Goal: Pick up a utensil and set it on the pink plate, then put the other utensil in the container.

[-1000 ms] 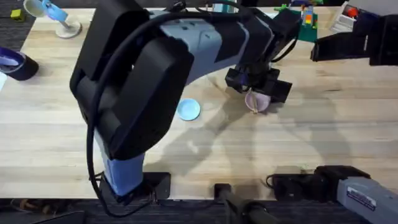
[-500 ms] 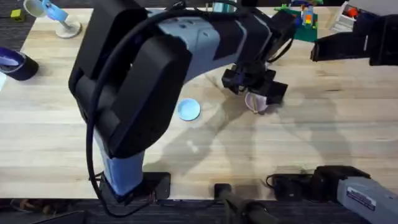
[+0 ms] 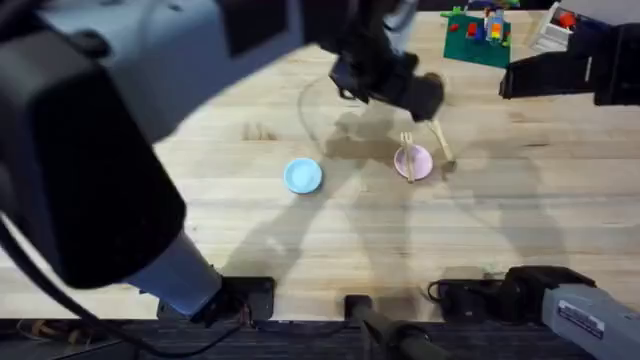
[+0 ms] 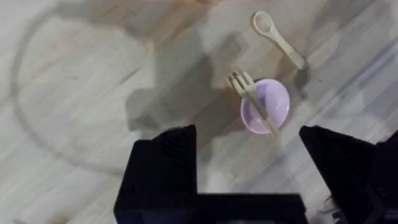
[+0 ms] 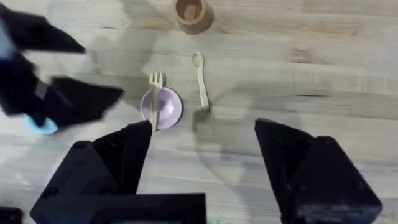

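Fork on the plate, spoon and cup on the bare worktop

The pale wooden fork (image 5: 154, 99) lies across the small pink plate (image 5: 168, 107), tines overhanging its rim. The wooden spoon (image 5: 200, 79) lies flat just beside the plate, apart from it. The tan cup (image 5: 189, 14) stands upright beyond the spoon's bowl, nearer the worktop's far edge.

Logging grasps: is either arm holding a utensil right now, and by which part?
Nothing is held. Both grippers' jaws stand open and empty; the fork lies across the pink plate, the spoon on the table.
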